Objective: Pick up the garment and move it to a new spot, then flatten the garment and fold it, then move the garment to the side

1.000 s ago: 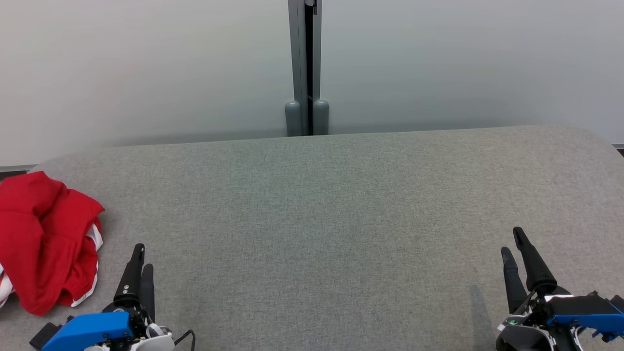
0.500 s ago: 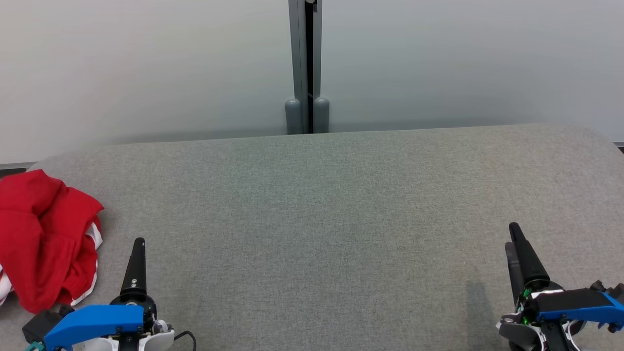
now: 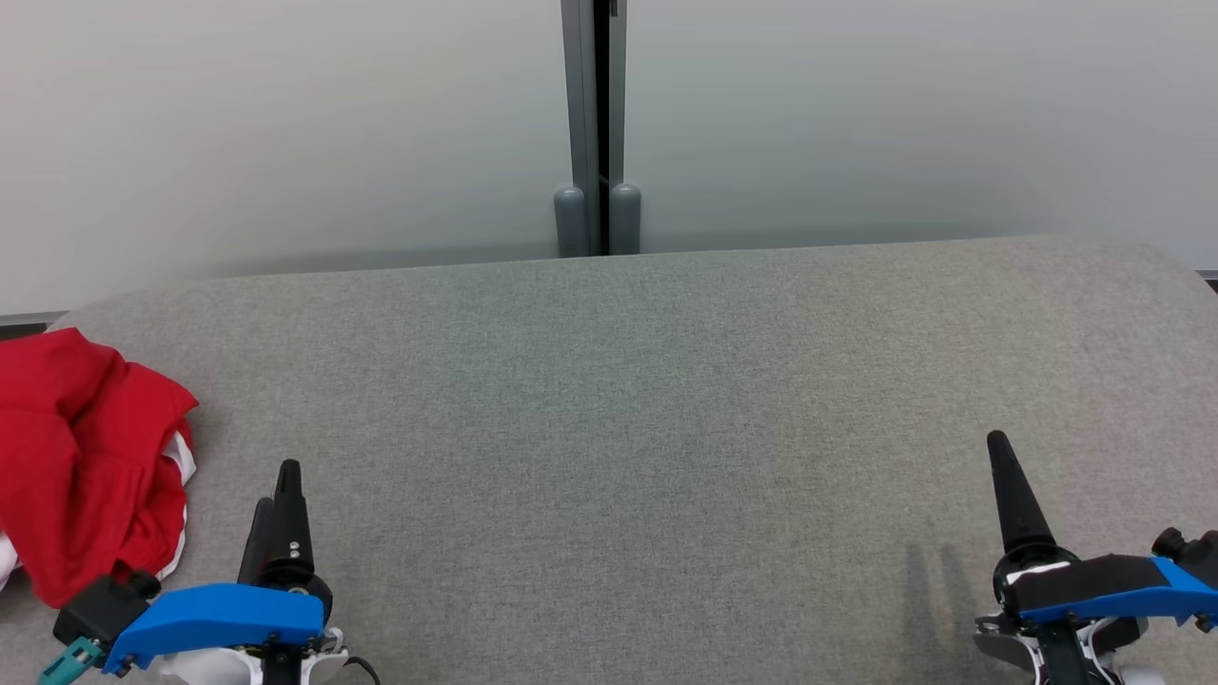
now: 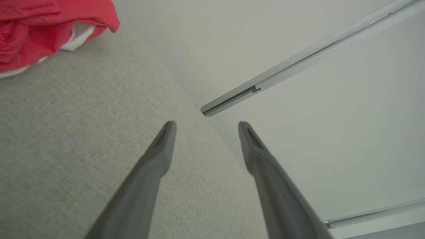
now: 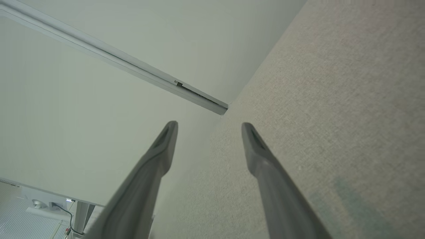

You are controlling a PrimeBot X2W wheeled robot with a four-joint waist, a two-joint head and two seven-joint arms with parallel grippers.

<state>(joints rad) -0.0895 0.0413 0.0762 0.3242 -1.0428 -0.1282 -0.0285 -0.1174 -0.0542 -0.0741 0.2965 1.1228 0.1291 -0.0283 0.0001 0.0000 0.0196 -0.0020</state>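
garment point(image 3: 86, 466) crumpled, red w/ white trim, at left end of table point(image 3: 609, 381). l gripper point(image 4: 206, 124) just beside it, fingers spread, empty. r gripper point(image 5: 209, 124) far right, also spread, empty.

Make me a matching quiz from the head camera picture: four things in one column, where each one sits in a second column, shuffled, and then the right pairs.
Things
1. garment
2. left gripper
3. right gripper
4. post

Places
A. lower right, over bare table
B. behind the table's far edge, in the middle
C. crumpled at the table's left end
D. lower left, just beside the garment

Pairs: 1-C, 2-D, 3-A, 4-B
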